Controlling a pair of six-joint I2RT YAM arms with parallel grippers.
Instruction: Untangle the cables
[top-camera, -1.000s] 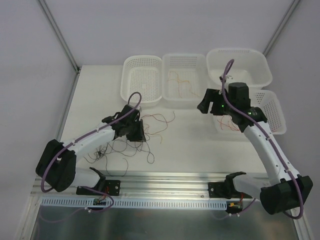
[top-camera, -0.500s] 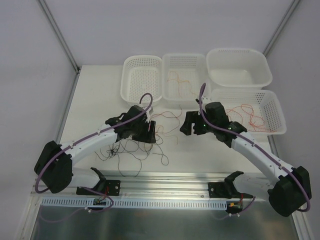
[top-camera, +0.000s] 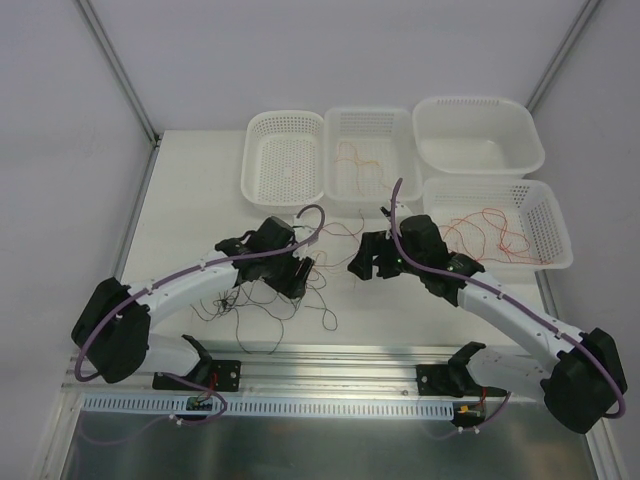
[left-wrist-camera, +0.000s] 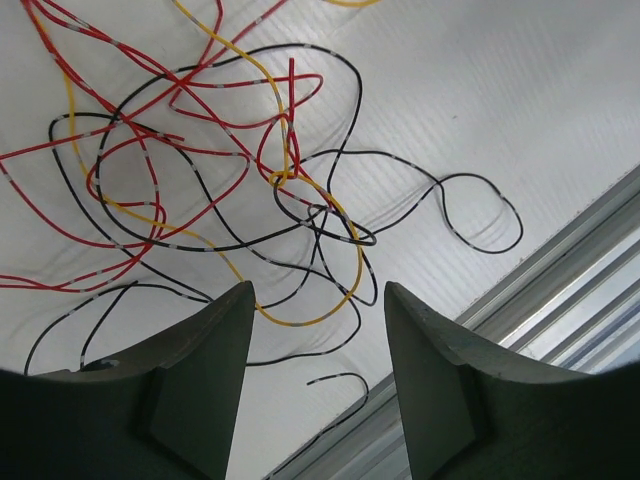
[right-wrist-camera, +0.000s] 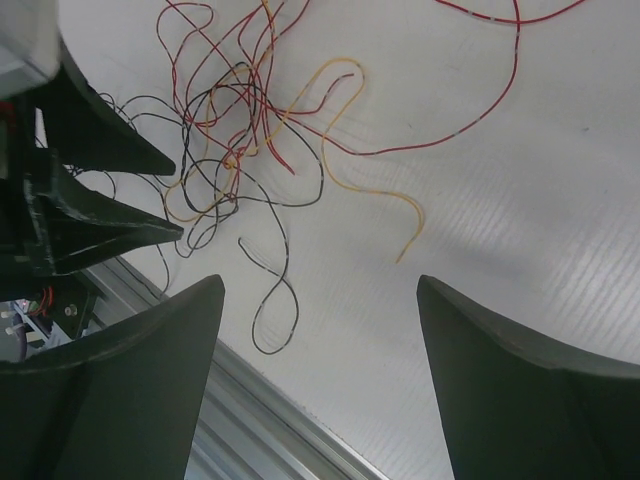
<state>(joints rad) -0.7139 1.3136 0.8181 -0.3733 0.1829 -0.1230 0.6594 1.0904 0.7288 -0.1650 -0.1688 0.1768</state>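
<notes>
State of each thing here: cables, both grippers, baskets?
cables: tangled on the table, red, yellow and black strands crossing
left gripper: open, empty, over the tangle
right gripper: open, empty
middle basket: holds loose strands
right front basket: holds red strands
rear right tub: looks empty
left basket: contents too faint to tell

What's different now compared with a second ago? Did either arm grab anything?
The right gripper swung left from over the baskets toward the cables on the table, open and empty. The left gripper edged right over them, also open. Baskets stayed put.
</notes>
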